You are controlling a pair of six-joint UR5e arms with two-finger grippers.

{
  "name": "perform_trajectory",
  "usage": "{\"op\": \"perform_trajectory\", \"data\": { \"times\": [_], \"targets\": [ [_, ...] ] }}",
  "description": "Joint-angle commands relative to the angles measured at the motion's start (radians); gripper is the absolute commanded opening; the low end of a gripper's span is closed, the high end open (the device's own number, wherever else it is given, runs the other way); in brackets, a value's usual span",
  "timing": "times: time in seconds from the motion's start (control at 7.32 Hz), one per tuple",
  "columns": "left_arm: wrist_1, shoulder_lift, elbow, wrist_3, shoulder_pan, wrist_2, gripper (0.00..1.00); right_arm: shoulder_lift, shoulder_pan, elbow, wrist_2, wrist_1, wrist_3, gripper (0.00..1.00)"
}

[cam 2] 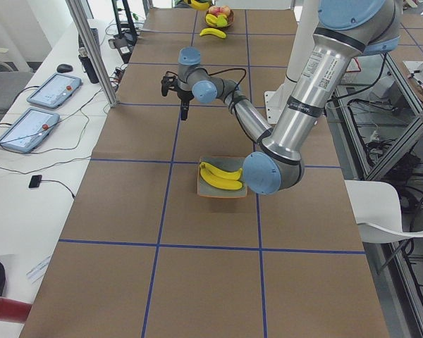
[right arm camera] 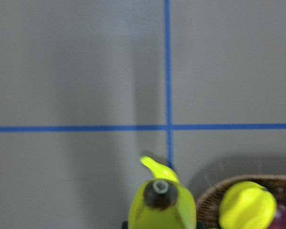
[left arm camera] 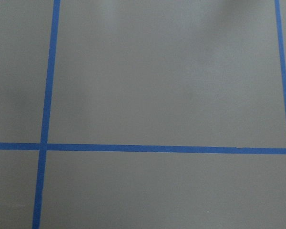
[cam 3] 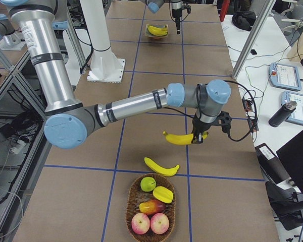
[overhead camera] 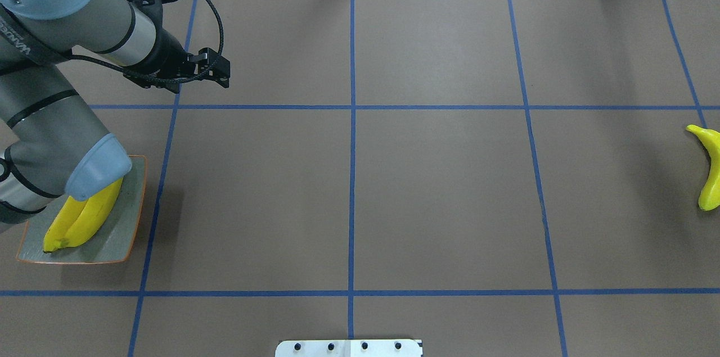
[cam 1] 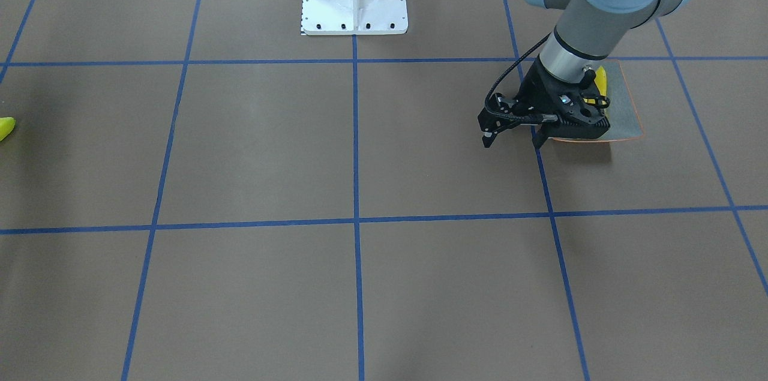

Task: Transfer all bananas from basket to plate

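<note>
Two yellow bananas (overhead camera: pixel 84 215) lie side by side on the square grey-green plate (overhead camera: pixel 126 227) at the table's left end. My left gripper (cam 1: pixel 513 140) hangs open and empty just beyond the plate (cam 1: pixel 624 114), over bare table. Far to the right, my right gripper (cam 3: pixel 196 137) is shut on a third banana (cam 3: pixel 182 139) and holds it in the air; the right wrist view shows that banana (right arm camera: pixel 162 207) end-on, close below the camera. Another banana (cam 3: pixel 161 167) lies on the table beside the wicker basket (cam 3: pixel 128 212), and its edge shows in the overhead view (overhead camera: pixel 710 168).
The basket holds a green apple (cam 3: pixel 148 184), a star fruit (cam 3: pixel 162 194) and red-yellow fruits. The white robot base (cam 1: pixel 354 0) stands at the table's middle edge. Blue tape lines grid the brown table. Tablets (cam 2: pixel 53 88) and cables lie on the side bench.
</note>
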Motion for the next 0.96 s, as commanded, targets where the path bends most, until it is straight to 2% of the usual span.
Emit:
{"op": "perform_trajectory", "data": {
  "times": [0.0,0.14,0.41,0.82],
  "targets": [
    [-0.171,-0.006,0.041,-0.122,0.027,-0.003,1.00,0.091,-0.155,0.059,0.041,0.007,0.291,0.00],
    [-0.279,-0.009,0.050,-0.207,0.047,-0.001,1.00,0.103,-0.228,0.081,0.041,0.072,0.428,0.00],
    [-0.324,-0.070,0.050,-0.300,0.090,0.000,1.00,0.103,-0.338,0.078,0.041,0.262,0.605,0.00],
    [-0.407,-0.112,0.069,-0.360,0.111,0.002,1.00,0.140,-0.373,0.073,0.044,0.335,0.640,0.00]
  ]
}}
